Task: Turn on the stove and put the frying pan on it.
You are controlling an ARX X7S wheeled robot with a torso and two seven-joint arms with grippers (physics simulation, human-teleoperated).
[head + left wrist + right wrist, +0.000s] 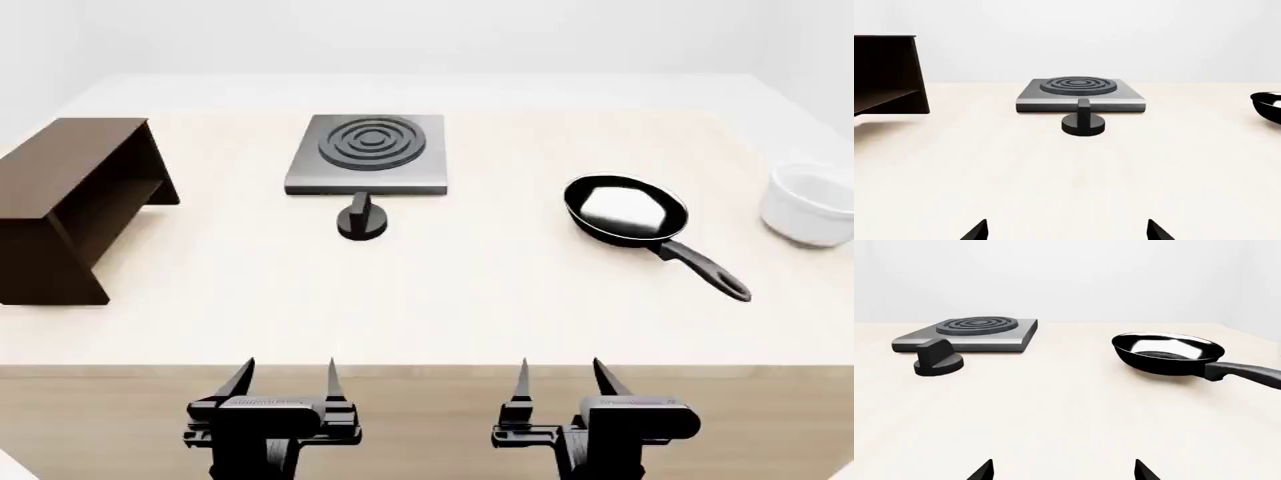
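While both arms hover at worktop (441,300) near edge, left gripper (286,380) and right gripper (561,378) jaws spread, empty. Stove (367,152) at 12 o'clock, knob (362,219) just before it. Frying pan (626,211) at 2 o'clock, handle toward 4.

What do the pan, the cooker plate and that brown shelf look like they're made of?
The frying pan looks like glossy black coated metal, its inside mirroring light. The stove appears brushed grey metal with a matte dark ringed burner. The shelf seems dark brown wood, though no grain shows.
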